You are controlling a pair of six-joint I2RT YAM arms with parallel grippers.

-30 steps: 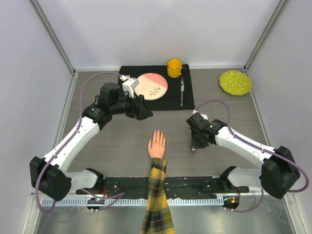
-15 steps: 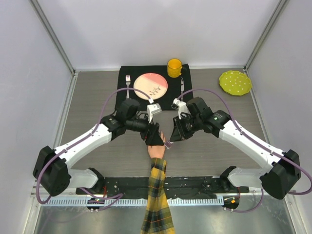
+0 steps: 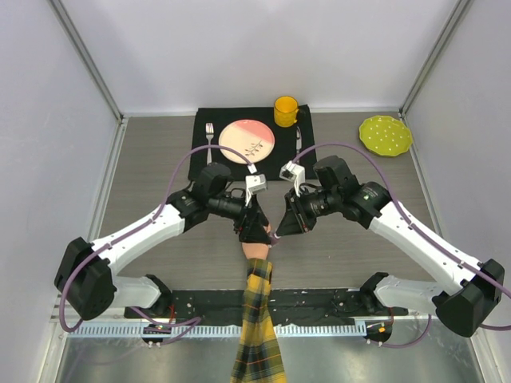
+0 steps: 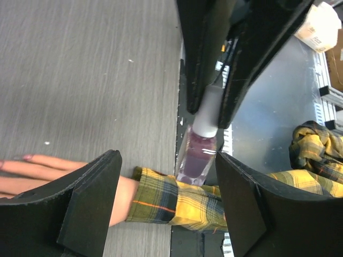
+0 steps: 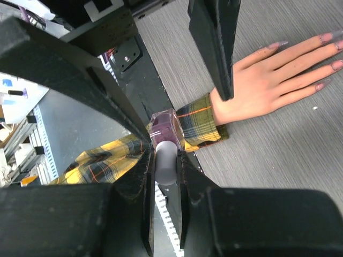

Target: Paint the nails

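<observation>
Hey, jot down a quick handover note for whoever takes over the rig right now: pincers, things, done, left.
Right pincer: shut on the white cap of the polish bottle, beside the mannequin hand at its wrist.
Left pincer: open, fingers either side of the bottle, not touching it.
Hand lies flat on the table.
Done: bottle gripped, cap on.
Left: uncap, paint the nails.

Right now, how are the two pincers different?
The left pincer is open wide, while the right pincer is shut. The right pincer grips the purple bottle by its white cap; the left pincer grips nothing, its fingers standing either side of the bottle. Both are black and meet over the hand.
</observation>
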